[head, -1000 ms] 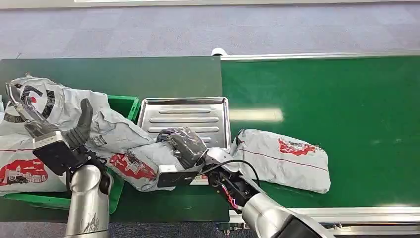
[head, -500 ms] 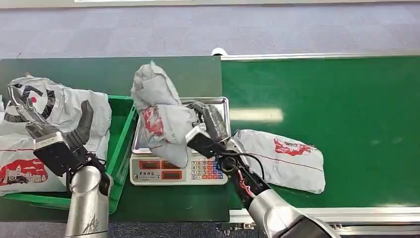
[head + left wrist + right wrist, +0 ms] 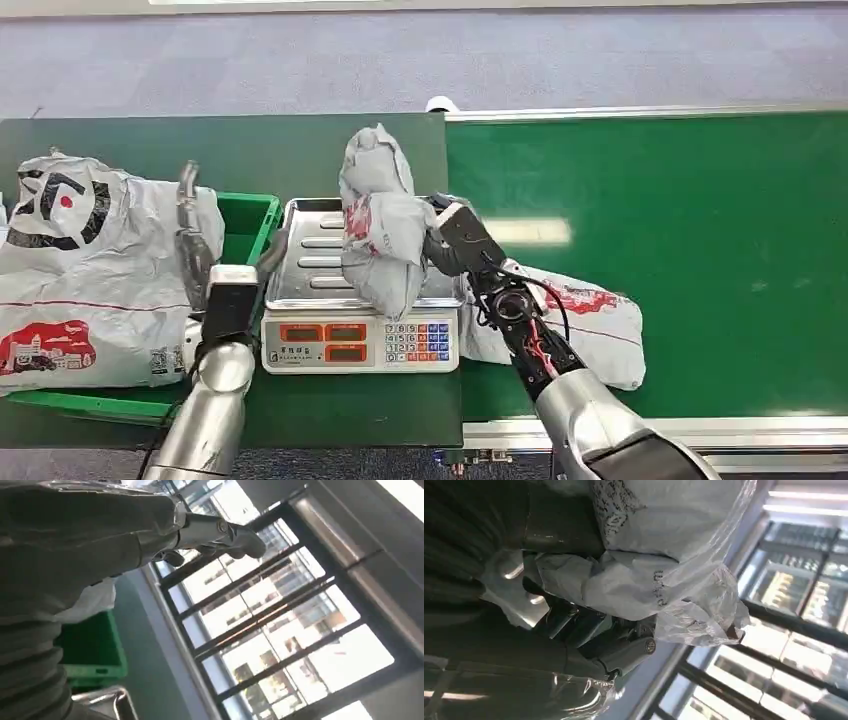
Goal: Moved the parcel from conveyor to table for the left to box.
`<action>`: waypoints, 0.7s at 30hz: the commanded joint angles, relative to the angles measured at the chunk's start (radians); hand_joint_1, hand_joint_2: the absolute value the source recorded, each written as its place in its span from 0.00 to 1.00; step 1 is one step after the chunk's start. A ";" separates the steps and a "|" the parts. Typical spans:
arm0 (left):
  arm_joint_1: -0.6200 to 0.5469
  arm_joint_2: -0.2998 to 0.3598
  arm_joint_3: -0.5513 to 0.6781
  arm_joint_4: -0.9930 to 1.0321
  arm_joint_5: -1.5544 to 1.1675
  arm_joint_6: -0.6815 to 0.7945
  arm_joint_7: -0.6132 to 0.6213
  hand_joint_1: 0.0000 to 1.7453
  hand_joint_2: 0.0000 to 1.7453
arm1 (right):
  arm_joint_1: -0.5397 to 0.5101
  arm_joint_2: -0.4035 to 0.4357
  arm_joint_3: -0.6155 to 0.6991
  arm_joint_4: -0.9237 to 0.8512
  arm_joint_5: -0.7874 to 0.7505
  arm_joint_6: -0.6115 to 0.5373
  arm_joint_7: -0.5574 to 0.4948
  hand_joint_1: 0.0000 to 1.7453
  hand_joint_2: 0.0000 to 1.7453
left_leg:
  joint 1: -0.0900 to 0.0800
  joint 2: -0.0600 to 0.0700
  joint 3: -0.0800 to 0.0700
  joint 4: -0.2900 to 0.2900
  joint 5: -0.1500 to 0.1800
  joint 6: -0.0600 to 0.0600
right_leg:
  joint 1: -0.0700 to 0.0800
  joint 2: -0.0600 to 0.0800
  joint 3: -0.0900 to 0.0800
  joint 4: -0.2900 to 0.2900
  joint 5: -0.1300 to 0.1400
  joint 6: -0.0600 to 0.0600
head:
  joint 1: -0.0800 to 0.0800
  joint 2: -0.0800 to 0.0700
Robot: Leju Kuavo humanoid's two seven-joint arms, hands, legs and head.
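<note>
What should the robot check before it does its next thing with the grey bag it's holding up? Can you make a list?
1. Right hand holds the grey parcel: ok, gripped and lifted above the scale.
2. Scale's steel tray free to take the parcel: ok, bare metal shows.
3. Left hand out of the parcel's way: ok, beside the tray, holding nothing.
4. Green bin has room: cannot tell, big bags cover most of it.
5. Second parcel on the conveyor lying clear: not ok, the right arm crosses over it.
</note>
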State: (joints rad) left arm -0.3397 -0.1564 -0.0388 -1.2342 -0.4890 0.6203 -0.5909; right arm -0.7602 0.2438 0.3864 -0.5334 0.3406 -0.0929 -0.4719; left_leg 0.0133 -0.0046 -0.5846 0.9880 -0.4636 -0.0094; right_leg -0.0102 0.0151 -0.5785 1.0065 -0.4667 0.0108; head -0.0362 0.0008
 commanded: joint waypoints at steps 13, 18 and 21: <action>0.027 0.062 -0.059 0.108 -0.037 -0.011 0.081 0.00 1.00 | 0.079 -0.050 -0.013 -0.081 -0.021 0.063 -0.142 0.00 1.00 | 0.000 0.001 0.002 -0.001 0.000 0.001 | 0.000 -0.001 0.002 -0.001 0.000 0.000 | 0.000 0.000; 0.025 0.068 -0.083 0.117 -0.122 0.029 0.095 0.00 1.00 | 0.209 -0.066 -0.098 -0.334 -0.096 -0.043 -0.126 0.00 1.00 | 0.000 -0.002 0.002 -0.001 0.000 0.001 | 0.000 -0.002 0.003 -0.002 -0.001 0.000 | 0.000 0.000; -0.002 0.071 -0.121 0.160 -0.357 0.078 0.200 0.00 1.00 | 0.286 -0.077 -0.125 -0.452 -0.133 -0.050 -0.125 0.00 1.00 | 0.000 -0.004 0.001 -0.001 0.000 0.001 | 0.000 -0.005 0.003 -0.002 -0.001 0.000 | 0.000 0.000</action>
State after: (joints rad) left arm -0.3126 -0.1087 -0.1003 -1.1330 -0.5761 0.6325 -0.5111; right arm -0.6339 0.2083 0.3677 -0.6643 0.2666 -0.1168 -0.6016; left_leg 0.0134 -0.0057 -0.5849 0.9880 -0.4639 -0.0094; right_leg -0.0102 0.0148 -0.5786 1.0064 -0.4672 0.0109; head -0.0362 0.0008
